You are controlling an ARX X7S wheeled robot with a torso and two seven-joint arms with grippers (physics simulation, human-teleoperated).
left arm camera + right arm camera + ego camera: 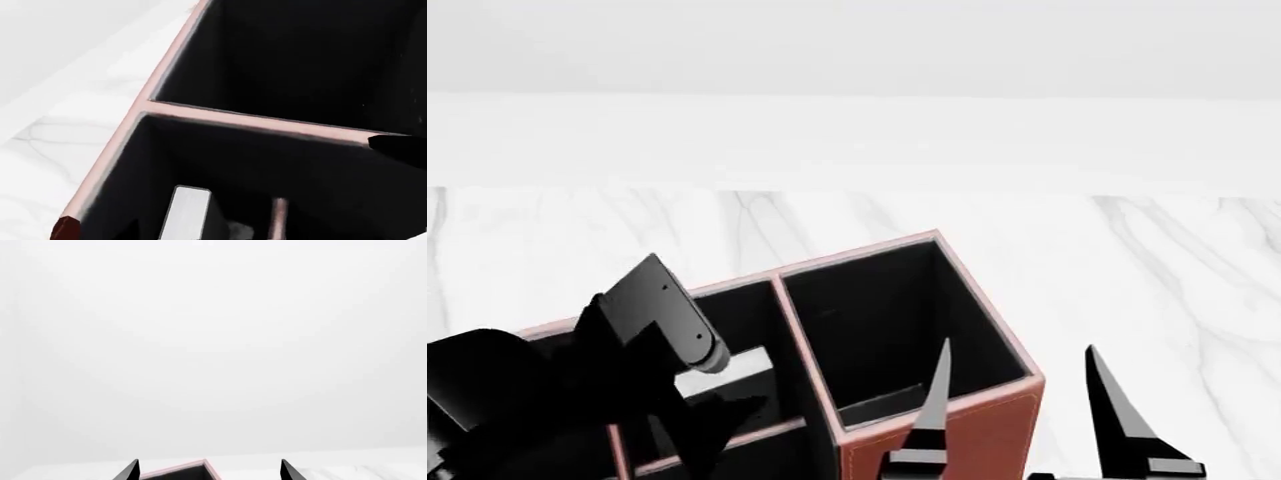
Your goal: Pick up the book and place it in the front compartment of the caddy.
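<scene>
The caddy (pixel 961 435) is brown with pale pink rims and black lining, and stands low in the middle of the head view. My left gripper (pixel 701 430) reaches down into its left compartment. The left wrist view looks into the caddy (pixel 267 122), where the white page edge of the book (pixel 189 212) stands inside the nearer compartment. A pale strip of the book (pixel 731 386) also shows beside the left gripper. I cannot see whether the left jaws hold it. My right gripper (pixel 1018 350) is open and empty, with its fingers pointing up at the caddy's right end (pixel 210 462).
The caddy stands on a white marble table (pixel 1148 260) with a pale wall behind it. A large empty compartment (pixel 881 330) lies to the right of the one the left gripper is in. A black tip (pixel 400 147) juts in over the divider rim.
</scene>
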